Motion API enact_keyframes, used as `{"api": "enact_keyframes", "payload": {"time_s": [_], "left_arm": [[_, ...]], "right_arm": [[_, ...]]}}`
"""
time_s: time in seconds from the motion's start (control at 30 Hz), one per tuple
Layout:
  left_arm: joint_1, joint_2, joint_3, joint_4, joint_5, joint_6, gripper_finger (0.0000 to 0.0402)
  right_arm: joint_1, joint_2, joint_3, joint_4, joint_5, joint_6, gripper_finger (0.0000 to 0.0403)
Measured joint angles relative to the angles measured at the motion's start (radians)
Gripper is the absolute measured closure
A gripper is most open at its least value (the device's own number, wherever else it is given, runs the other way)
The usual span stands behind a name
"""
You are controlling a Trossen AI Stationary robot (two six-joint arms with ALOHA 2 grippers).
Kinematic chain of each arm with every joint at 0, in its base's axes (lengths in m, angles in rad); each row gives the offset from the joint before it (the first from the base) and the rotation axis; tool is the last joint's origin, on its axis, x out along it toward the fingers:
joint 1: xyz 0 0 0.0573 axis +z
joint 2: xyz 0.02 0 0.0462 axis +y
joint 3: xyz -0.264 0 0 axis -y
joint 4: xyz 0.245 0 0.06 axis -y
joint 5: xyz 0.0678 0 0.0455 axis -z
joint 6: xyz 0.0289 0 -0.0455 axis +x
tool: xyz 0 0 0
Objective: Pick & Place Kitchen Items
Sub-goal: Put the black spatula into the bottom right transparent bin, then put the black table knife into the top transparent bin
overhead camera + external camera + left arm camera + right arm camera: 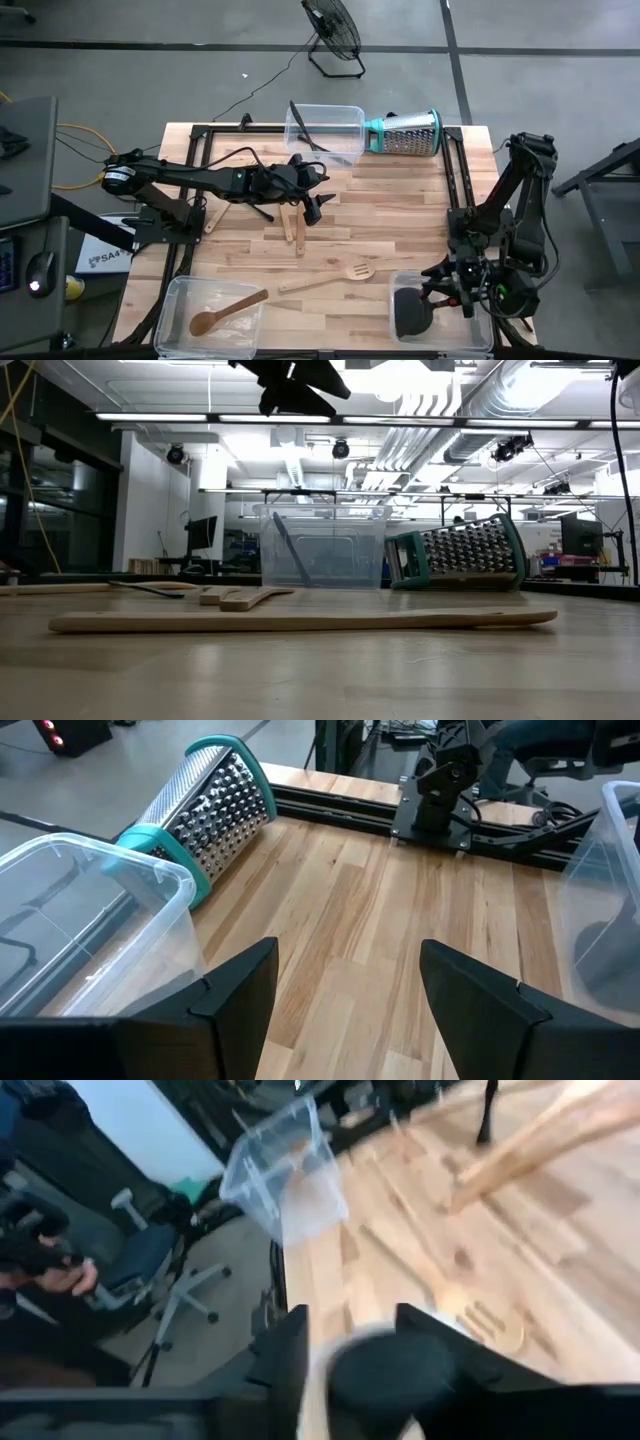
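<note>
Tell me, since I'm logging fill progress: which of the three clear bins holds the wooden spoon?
The bin at the table's front-left corner: a wooden spoon lies inside. The back bin holds a thin black tool; the front-right one a black spatula.

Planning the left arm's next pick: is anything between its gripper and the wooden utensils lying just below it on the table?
Nothing visible blocks it. The left gripper, fingers open and empty, hangs above bare wood beside the wooden utensils. The clear bin and the grater sit farther back, off that path.
</note>
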Motion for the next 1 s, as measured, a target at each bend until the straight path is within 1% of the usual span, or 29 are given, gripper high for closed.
{"api": "enact_keyframes", "payload": {"time_s": [0.1, 0.2, 0.3, 0.4, 0.47, 0.77, 0.87, 1.0], "left_arm": [[0.0, 0.0, 0.0, 0.0, 0.0, 0.0, 0.016], [0.0, 0.0, 0.0, 0.0, 0.0, 0.0, 0.016], [0.0, 0.0, 0.0, 0.0, 0.0, 0.0, 0.016], [0.0, 0.0, 0.0, 0.0, 0.0, 0.0, 0.016], [0.0, 0.0, 0.0, 0.0, 0.0, 0.0, 0.016], [0.0, 0.0, 0.0, -0.005, 0.0, 0.001, 0.016], [0.0, 0.0, 0.0, -0.008, 0.0, 0.0, 0.016], [0.0, 0.0, 0.0, -0.008, 0.0, 0.0, 0.016]], "right_arm": [[0.0, -0.011, 0.0, -0.037, -0.09, 0.062, 0.022], [0.0, -0.024, 0.0, -0.088, -0.195, 0.125, 0.0209], [0.0, -0.043, 0.0, -0.137, -0.287, 0.167, 0.021], [0.0, -0.071, 0.0, -0.174, -0.343, 0.172, 0.0214], [-0.001, -0.101, 0.0, -0.187, -0.386, 0.171, 0.0216], [0.0, -0.25, 0.0, -0.259, -0.64, 0.175, 0.0216], [0.0, -0.299, 0.0, -0.296, -0.675, 0.168, 0.0216], [0.0, -0.363, 0.0, -0.357, -0.669, 0.121, 0.0216]]}}
